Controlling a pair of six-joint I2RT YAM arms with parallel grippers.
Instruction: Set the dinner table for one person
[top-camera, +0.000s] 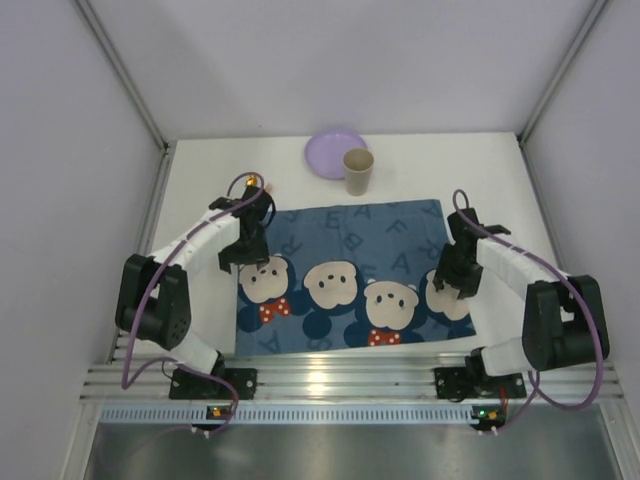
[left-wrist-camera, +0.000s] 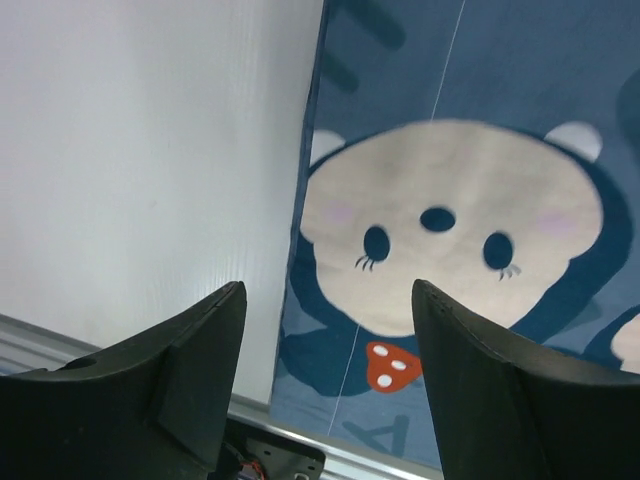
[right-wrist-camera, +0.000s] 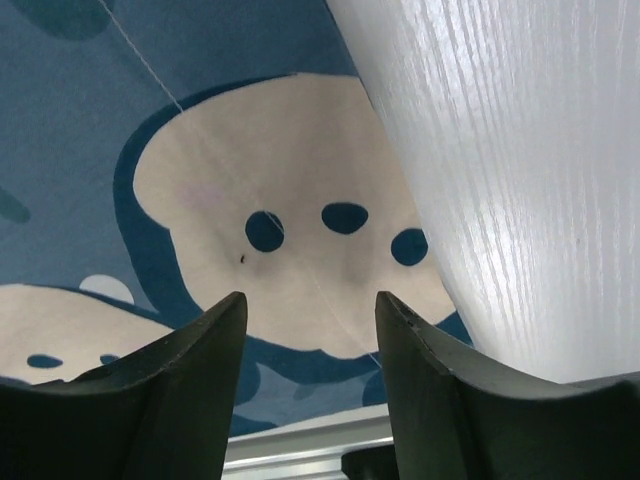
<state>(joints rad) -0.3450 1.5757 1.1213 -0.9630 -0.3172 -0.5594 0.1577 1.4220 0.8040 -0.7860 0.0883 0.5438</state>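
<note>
The white dinner table (top-camera: 470, 170) carries a blue cartoon-mouse mat (top-camera: 350, 240) lying flat across its middle. My left gripper (top-camera: 245, 258) hovers over the mat's left edge, open with nothing between its fingers. In the left wrist view the left gripper (left-wrist-camera: 328, 290) frames a mouse face on the mat (left-wrist-camera: 480, 80), with bare table (left-wrist-camera: 150, 150) to the left. My right gripper (top-camera: 455, 277) hovers over the mat's right edge, also open and empty. Under the right gripper (right-wrist-camera: 311, 298) in the right wrist view lie the mat (right-wrist-camera: 100, 100) and bare table (right-wrist-camera: 520, 180).
A lilac plate (top-camera: 328, 150) lies at the back of the table, with a beige cup (top-camera: 358, 172) upright against its right front rim. Something small and orange (top-camera: 262, 184) peeks out behind the left arm. An aluminium rail (top-camera: 330, 380) runs along the near edge.
</note>
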